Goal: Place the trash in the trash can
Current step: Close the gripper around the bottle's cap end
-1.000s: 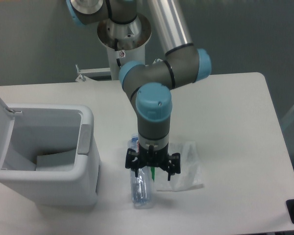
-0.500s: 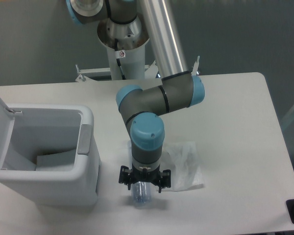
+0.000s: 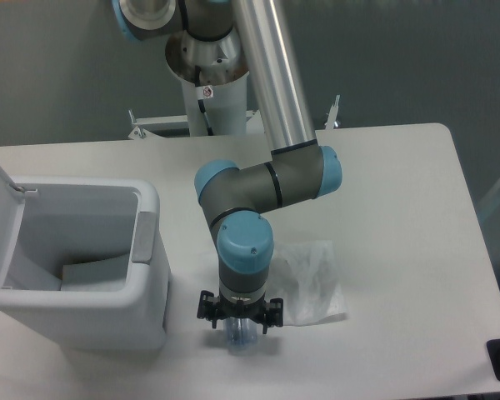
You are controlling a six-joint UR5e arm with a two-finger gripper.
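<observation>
We see the gripper [image 3: 240,323] pointing straight down over the clear bottle [image 3: 242,335], which lies on the white table [image 3: 400,208] directly beneath the jaws; only its near end shows past the wrist. The fingers stand on either side of the bottle, but from this angle we cannot tell whether they have clamped onto it or remain spread. Just to the right of the jaws lies the crumpled white wrapper [image 3: 310,282], flat on the table. To the left of the jaws, near but apart, stands the trash can [image 3: 92,317] with its lid [image 3: 0,218] raised and the grey tab [image 3: 144,236] on the rim facing the gripper.
</observation>
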